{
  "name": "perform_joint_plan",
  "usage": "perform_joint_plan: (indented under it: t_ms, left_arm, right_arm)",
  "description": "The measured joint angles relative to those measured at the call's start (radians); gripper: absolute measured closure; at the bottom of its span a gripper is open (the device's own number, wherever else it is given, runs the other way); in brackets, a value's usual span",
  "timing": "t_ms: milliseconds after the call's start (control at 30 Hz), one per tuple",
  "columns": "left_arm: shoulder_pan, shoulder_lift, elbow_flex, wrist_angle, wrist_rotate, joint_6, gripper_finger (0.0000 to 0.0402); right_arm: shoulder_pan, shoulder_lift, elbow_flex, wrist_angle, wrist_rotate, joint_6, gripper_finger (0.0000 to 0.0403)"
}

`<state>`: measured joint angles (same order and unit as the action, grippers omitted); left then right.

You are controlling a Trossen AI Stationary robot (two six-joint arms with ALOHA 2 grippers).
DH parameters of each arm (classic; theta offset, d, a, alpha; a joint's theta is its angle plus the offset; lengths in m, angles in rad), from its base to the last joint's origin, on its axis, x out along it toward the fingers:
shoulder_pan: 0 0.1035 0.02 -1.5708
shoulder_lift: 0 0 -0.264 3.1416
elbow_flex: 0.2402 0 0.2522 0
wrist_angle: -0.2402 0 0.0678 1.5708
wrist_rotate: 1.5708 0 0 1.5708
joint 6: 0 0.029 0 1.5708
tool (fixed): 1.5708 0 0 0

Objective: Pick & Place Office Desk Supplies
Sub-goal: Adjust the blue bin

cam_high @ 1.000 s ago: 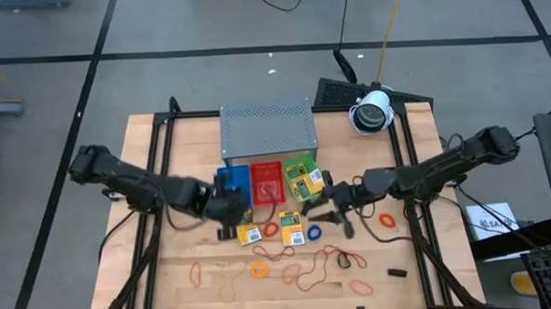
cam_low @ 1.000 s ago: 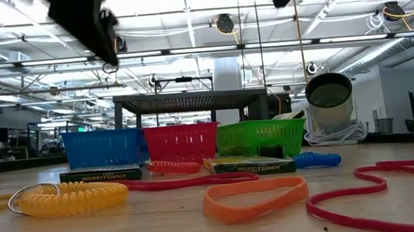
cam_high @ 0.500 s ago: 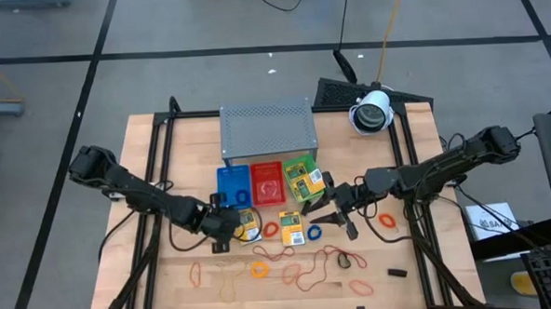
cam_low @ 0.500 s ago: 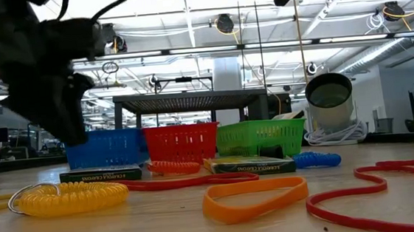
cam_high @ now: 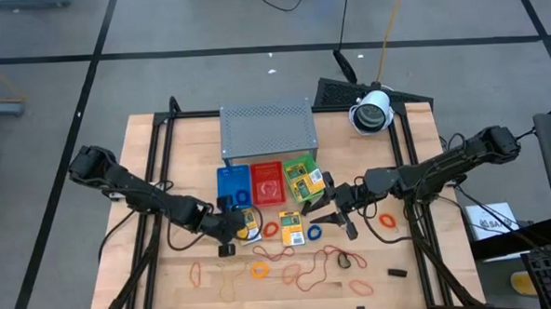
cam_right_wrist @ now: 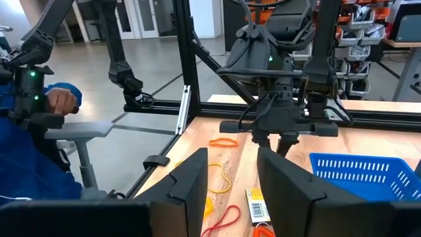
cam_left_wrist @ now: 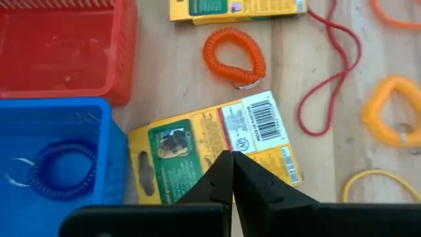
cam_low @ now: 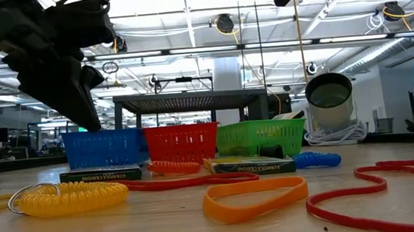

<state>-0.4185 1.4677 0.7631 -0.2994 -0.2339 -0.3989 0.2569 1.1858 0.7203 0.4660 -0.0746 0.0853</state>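
Note:
A yellow-and-green packet (cam_left_wrist: 197, 141) lies flat on the wooden table (cam_high: 169, 280) beside the blue tray (cam_high: 233, 184). My left gripper (cam_left_wrist: 230, 158) is shut right above it. In the low view its fingertips (cam_low: 93, 125) hang clear of the table. A second packet (cam_high: 292, 226) lies to the right, with an orange coil ring (cam_left_wrist: 233, 56) between the two. A blue coil (cam_left_wrist: 56, 168) lies inside the blue tray. My right gripper (cam_right_wrist: 230, 191) stands open and level, above the table right of the second packet, with nothing between its fingers.
Red tray (cam_high: 267, 183) and green tray (cam_high: 302, 177) stand right of the blue one, before the grey perforated shelf (cam_high: 267, 129). Red and orange rubber bands (cam_high: 318, 264), a yellow coil (cam_high: 260, 268) and a black piece (cam_high: 396, 272) lie near the front. A white round device (cam_high: 371, 113) sits far right.
My left gripper has come down from high over the blue tray, moving toward the table's near edge, and now hangs low over the packet beside that tray. The packet and the other things have stayed where they were.

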Motion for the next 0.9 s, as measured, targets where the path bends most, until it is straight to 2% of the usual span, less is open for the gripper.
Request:
perform_joint_plan:
  t_ms: [167, 233, 700, 900]
  left_arm:
    - [0.015, 0.000, 0.000, 0.023, 0.110, -0.005, 0.0395]
    - [0.020, 0.000, 0.000, 0.022, 0.123, -0.014, 0.0393]
    - [0.027, 0.000, -0.010, 0.019, 0.102, -0.029, 0.0398]
    - [0.027, 0.000, -0.070, 0.123, 0.102, -0.029, 0.0398]
  right_arm:
    - [0.000, 0.000, 0.000, 0.000, 0.000, -0.002, 0.0277]
    - [0.000, 0.000, 0.000, 0.000, 0.000, -0.005, 0.0277]
    - [0.000, 0.000, 0.000, 0.000, 0.000, -0.019, 0.0277]
    - [0.000, 0.000, 0.000, 0.000, 0.001, -0.019, 0.0277]
